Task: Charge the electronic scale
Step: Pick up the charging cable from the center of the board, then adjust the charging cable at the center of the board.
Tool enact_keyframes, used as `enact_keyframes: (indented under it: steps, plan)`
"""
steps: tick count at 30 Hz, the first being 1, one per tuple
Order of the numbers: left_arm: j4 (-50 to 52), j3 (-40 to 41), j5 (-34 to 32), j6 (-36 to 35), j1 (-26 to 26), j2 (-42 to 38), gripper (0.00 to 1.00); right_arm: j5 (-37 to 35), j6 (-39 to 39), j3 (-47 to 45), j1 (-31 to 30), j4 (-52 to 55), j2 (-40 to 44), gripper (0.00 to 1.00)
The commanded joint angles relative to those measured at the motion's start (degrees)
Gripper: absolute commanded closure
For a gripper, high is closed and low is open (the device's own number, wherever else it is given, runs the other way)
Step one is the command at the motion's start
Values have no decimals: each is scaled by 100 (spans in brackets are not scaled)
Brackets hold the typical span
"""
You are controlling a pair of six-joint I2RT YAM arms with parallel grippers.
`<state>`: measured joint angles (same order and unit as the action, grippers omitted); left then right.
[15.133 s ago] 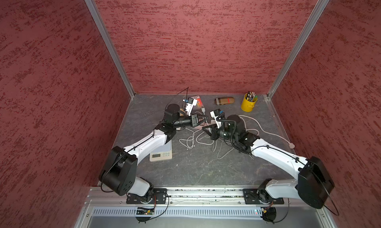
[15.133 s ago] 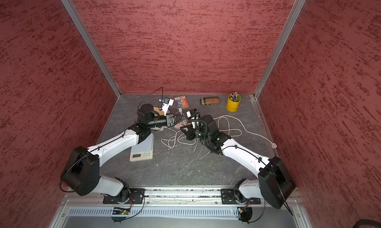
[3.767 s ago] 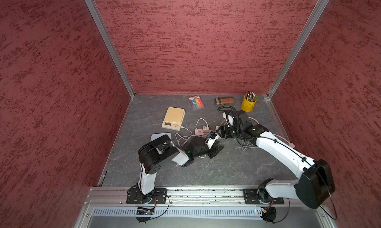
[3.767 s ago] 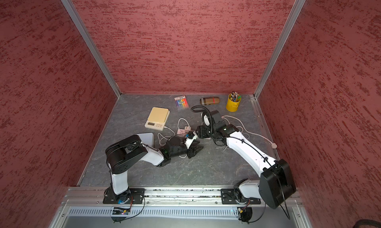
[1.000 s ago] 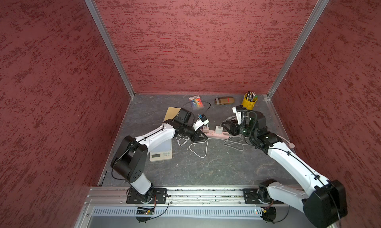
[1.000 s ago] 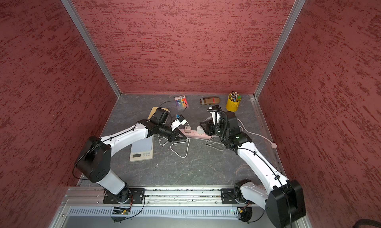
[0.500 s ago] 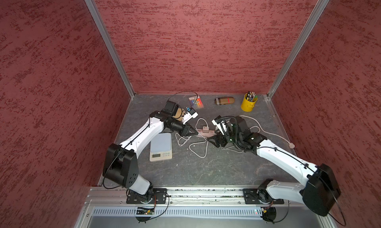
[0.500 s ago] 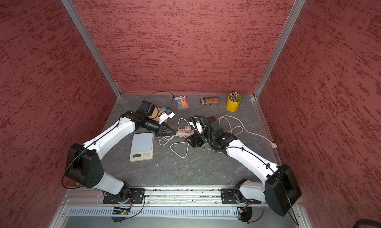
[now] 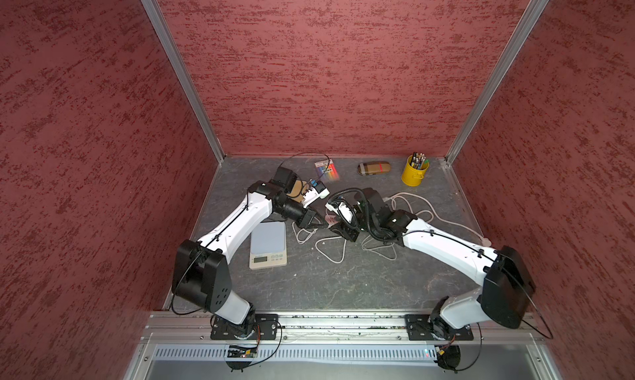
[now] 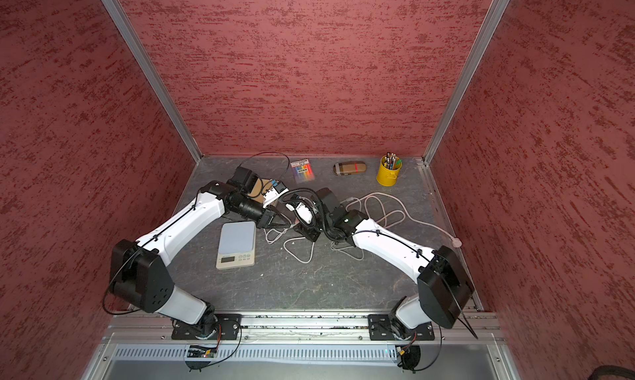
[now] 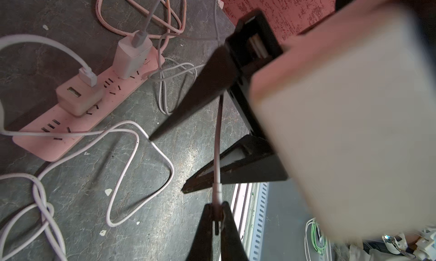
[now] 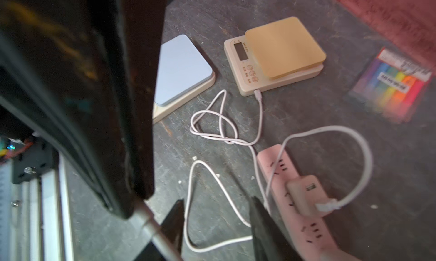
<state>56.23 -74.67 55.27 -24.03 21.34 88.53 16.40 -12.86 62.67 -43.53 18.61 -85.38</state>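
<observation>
Finding: left gripper (image 11: 217,206) pinches the cable (image 11: 218,130) end; right gripper (image 11: 167,165) stands spread around it (nothing gripped). Advise closing squarely, just beside that pinch.

near scale (image 9: 268,242) left of cable loop (image 9: 328,254), pencil cup (image 9: 414,171) back right, case (image 9: 374,168) beside it

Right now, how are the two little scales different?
The blue-topped scale has a pale blue platform; the tan-topped scale has a tan one. A pale cable is plugged into the tan-topped scale; none shows on the blue-topped scale. The tan-topped scale sits farther back than the blue-topped scale. Both have cream bases and small displays.
</observation>
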Motion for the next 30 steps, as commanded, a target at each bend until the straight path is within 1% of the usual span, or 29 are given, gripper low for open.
enact_keyframes:
  steps: [1, 2, 3, 5, 7, 8, 10, 13, 14, 15, 18, 21, 23, 25, 27, 29, 30]
  plan:
    - [261, -100, 249, -164, -15, 62, 100, -122, -56, 111, -59, -119, -75, 87]
    - [139, -64, 185, -57, -44, 29, 100, -123, -20, 67, -82, -212, -55, 95]
    - [-98, 10, 38, 164, -58, -41, 96, -125, 38, 19, -95, -302, -21, 100]
    - [-792, 303, -198, 720, -133, -312, 73, -196, 352, -153, -95, -651, 98, 100]
    - [-1652, 668, -203, 1465, -330, -647, 50, -256, 651, -368, -93, -985, 183, 100]
    - [-2131, 886, -159, 1890, -469, -837, 43, -292, 835, -461, -93, -1136, 180, 100]
    - [-3190, 1384, 63, 2747, -754, -1214, 40, -251, 1131, -605, -86, -1343, 180, 100]
    - [-4979, 2230, 151, 4083, -1039, -1686, 40, 74, 1451, -750, -85, -1634, 96, 100]
    - [-5279, 2394, 134, 4246, -1051, -1776, 41, 146, 1535, -772, -85, -1706, 61, 100]
    - [-5456, 2502, 97, 4326, -1030, -1851, 42, 214, 1609, -783, -86, -1758, 15, 100]
    - [-5531, 2625, -34, 4286, -823, -1877, 44, 314, 1734, -750, -86, -1854, -62, 100]
    - [-5778, 2770, -178, 4305, -483, -1719, 44, 413, 1800, -743, -87, -1979, -72, 100]
    - [-6007, 2832, -205, 4437, -356, -1539, 44, 449, 1809, -731, -85, -2002, -59, 100]
    - [-6424, 2919, -169, 4819, -338, -1347, 49, 436, 1802, -730, -94, -1986, -33, 100]
    - [-6757, 2933, -49, 5165, -358, -1151, 55, 425, 1805, -759, -92, -1962, 7, 100]
    - [-6962, 2891, 99, 5381, -359, -989, 65, 418, 1802, -789, -91, -1934, 38, 100]
    - [-7001, 2865, 142, 5432, -359, -933, 71, 397, 1797, -805, -82, -1905, 56, 100]
